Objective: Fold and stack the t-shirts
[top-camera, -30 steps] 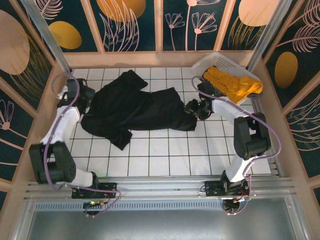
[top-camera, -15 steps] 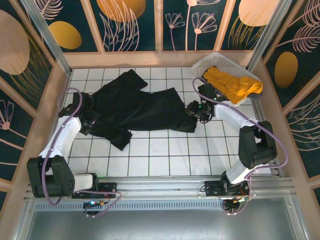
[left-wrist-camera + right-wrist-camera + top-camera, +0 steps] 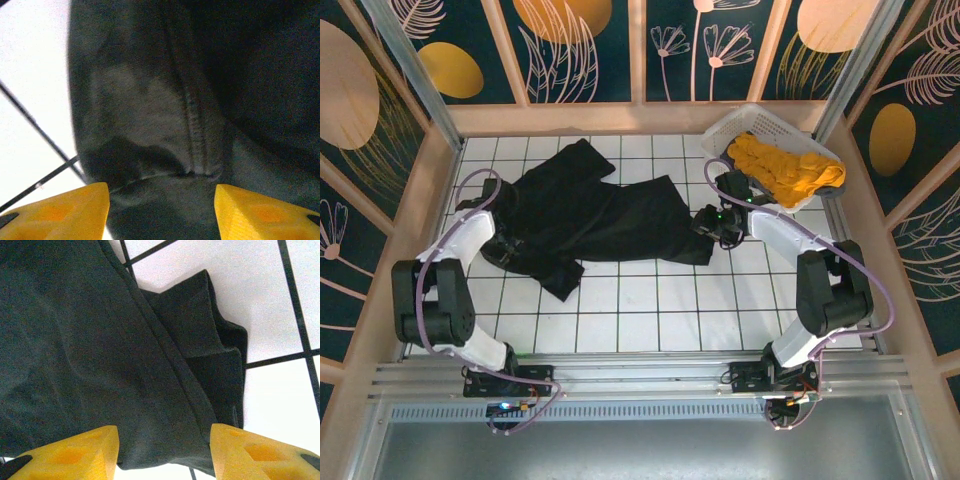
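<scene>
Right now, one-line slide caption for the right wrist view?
Open right hand poised over a hemmed corner of the black shirt on the white tiled table.

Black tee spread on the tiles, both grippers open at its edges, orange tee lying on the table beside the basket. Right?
Not quite. The orange tee lies inside the white basket, not beside it, as the top external view shows. The rest stands: the left gripper and the right gripper are open at the edges of the black tee.
</scene>
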Tool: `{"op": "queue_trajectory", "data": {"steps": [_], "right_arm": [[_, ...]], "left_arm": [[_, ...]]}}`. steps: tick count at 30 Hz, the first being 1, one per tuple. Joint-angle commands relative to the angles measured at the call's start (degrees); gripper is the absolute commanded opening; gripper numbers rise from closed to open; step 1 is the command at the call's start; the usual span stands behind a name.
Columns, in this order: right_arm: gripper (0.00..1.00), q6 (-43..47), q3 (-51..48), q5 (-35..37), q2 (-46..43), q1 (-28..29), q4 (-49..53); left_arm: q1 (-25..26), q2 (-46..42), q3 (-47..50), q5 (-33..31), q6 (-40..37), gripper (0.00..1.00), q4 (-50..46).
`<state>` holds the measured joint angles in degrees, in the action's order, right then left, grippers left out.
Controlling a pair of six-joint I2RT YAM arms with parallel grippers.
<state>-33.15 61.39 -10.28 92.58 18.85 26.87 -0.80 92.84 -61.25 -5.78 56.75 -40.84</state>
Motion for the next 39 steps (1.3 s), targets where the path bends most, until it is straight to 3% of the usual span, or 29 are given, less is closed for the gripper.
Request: {"op": "queue_trajectory", "data": {"steps": [1, 7, 11, 13, 15, 19, 22, 30, 35, 39], "right_arm": [[0.51, 0.53, 1.07, -0.66, 0.77, 0.1, -0.68], [0.51, 0.63, 1.81, -0.61, 1.3, -0.19, -0.7], [0.51, 0.36, 2.95, -0.88, 1.97, -0.18, -0.43], [0.51, 0.45, 3.32, -0.66, 2.08, -0.21, -0.21], [0.51, 0.62, 3.63, 0.03, 2.32, -0.2, 0.15], [0.5, 0.14, 2.99, 1.98, 1.86, -0.31, 0.84], [0.48, -1.73, 0.89, 1.89, 0.67, -1.26, 0.21], [0.46, -9.05, -2.01, -0.91, -1.58, -5.42, 1.11], [0.44, -10.27, 0.6, -1.06, -1.28, -5.1, 1.52], [0.43, -9.53, 4.4, 0.85, 0.37, -2.35, 1.45]], "left_arm": [[0.53, 1.4, -2.46, -0.04, -2.26, 0.58, 1.54], [0.53, 4.53, -1.85, -0.73, -3.61, 0.56, 2.4], [0.53, 6.41, -1.79, -0.33, -3.92, 0.48, 3.35], [0.53, 6.37, -1.1, -0.48, -3.71, 0.36, 3.23], [0.54, 3.75, 0.08, -1.68, -2.96, 0.16, 3.07], [0.53, -2.15, 0.7, -3.82, -1.41, 0.0, 0.4], [0.53, -7.64, 0.2, -6.54, 0.2, 0.0, -2.62], [0.52, -24.99, -0.42, -21.68, 7.98, 0.0, -11.61], [0.52, -35.66, 8.0, -23.8, 13.83, 0.0, -10.51], [0.45, -39.27, 11.9, -26.5, 15.56, 0.0, -12.32]]}}
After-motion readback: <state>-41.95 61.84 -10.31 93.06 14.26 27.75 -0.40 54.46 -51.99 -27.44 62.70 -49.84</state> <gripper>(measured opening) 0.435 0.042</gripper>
